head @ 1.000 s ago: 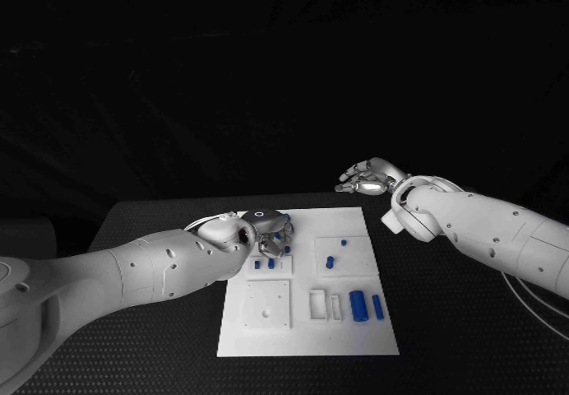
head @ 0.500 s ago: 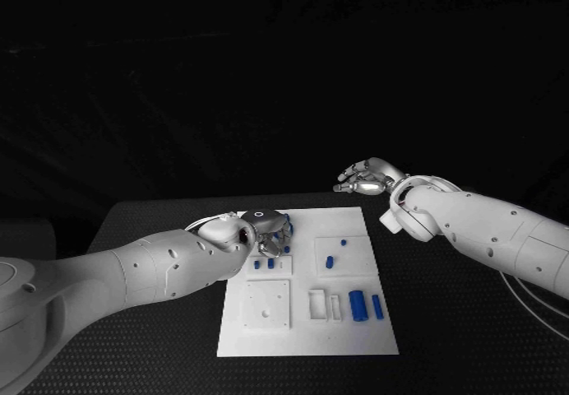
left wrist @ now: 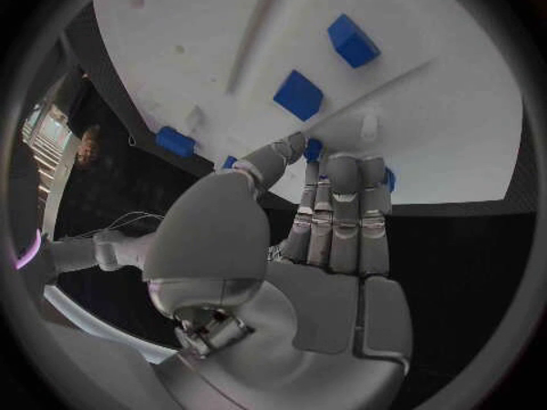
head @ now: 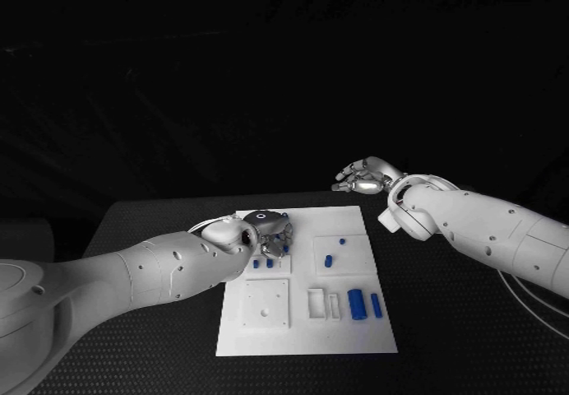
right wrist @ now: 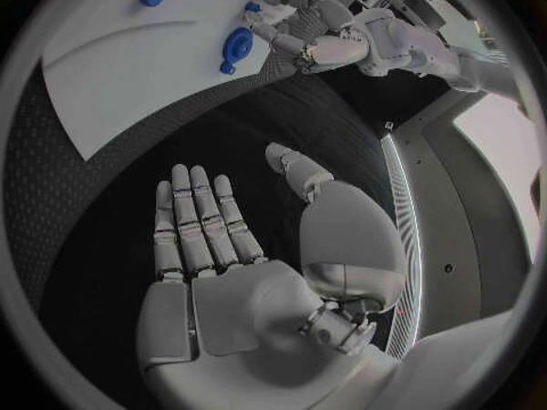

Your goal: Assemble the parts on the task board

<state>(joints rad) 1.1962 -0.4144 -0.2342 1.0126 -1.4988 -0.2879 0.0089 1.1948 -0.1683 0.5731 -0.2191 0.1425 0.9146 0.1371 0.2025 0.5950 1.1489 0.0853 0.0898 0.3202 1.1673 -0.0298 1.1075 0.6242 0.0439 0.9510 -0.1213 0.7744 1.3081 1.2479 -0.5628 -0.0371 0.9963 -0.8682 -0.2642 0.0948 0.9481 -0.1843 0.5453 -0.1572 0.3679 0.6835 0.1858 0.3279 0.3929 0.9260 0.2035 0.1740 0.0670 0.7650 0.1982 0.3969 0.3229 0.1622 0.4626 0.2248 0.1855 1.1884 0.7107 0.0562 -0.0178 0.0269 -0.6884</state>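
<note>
The white task board (head: 356,333) lies mid-table, with small blue parts (left wrist: 456,109) close under my left hand. My left hand (head: 270,230) hangs low over the board's far left corner. There its thumb and fingertips (left wrist: 299,151) close round a small blue part (left wrist: 314,148), and other blue parts (left wrist: 299,94) lie just beyond. In the right wrist view that hand (right wrist: 325,38) sits beside a round blue part (right wrist: 237,43) on the board (right wrist: 137,55). My right hand (head: 365,177) is raised off the board's far right corner, with its fingers (right wrist: 194,223) spread and nothing in them.
Two blue cylinders (head: 356,305) and white blocks (head: 316,303) lie at the board's near right. Small blue pegs (head: 330,262) stand in the middle right plate, two more (head: 263,265) near my left hand. A square plate (head: 268,304) sits near left. Black table (head: 462,329) surrounds the board.
My left hand has shifted slightly over the board's far left corner, its fingers drawn closer to the blue part. The right hand has hardly moved.
</note>
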